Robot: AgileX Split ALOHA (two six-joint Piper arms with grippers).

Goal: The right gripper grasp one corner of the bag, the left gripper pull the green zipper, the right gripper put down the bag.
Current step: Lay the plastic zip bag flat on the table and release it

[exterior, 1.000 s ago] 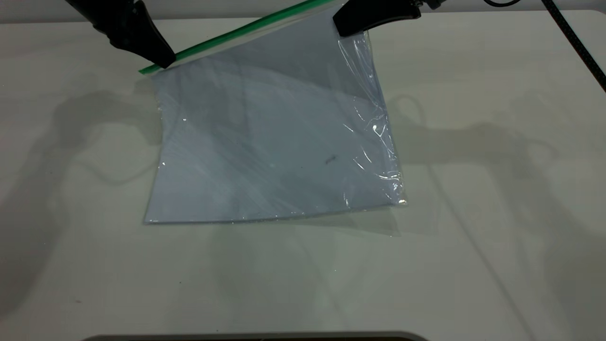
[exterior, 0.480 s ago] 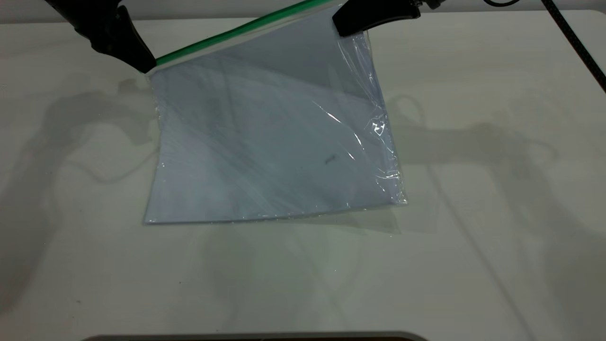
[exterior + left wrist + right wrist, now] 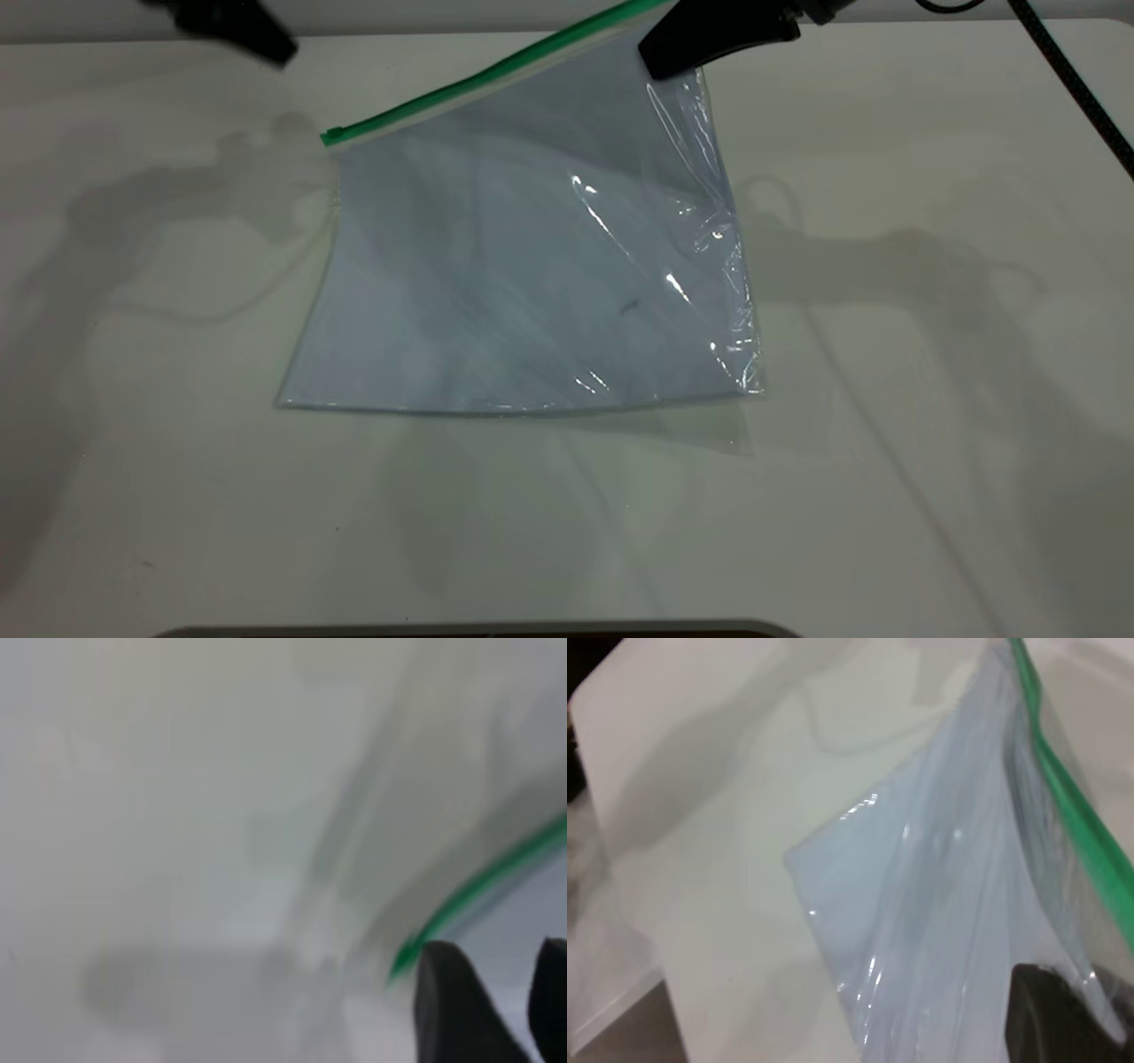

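While the right gripper (image 3: 660, 64) holds one top corner of the bag (image 3: 532, 283), pinched tight on the plastic, that side of the bag is lifted up off the desk (image 3: 930, 443). The bottom edge of the bag rests on the desk, so the bag leans like a little slide. The green zipper (image 3: 496, 75) runs along the top edge, from the held corner down to the free end, where a small green bit sticks out. There is a white sheet inside the bag, with a tiny dark speck on it.

The left gripper (image 3: 257, 35) is up near the far edge of the desk, well apart from the free end of the zipper. It is not touching the bag. In the left wrist view its two fingers (image 3: 456, 1010) have a gap between them and nothing sits in that gap, so it is a bit open and holds nothing.

I think the zipper pull is done, since the left gripper has let go. The step in hand looks like the last one, putting the bag down. For that, the right gripper should go down slowly until the bag lies flat on the desk. Then it should open and let go of the corner.
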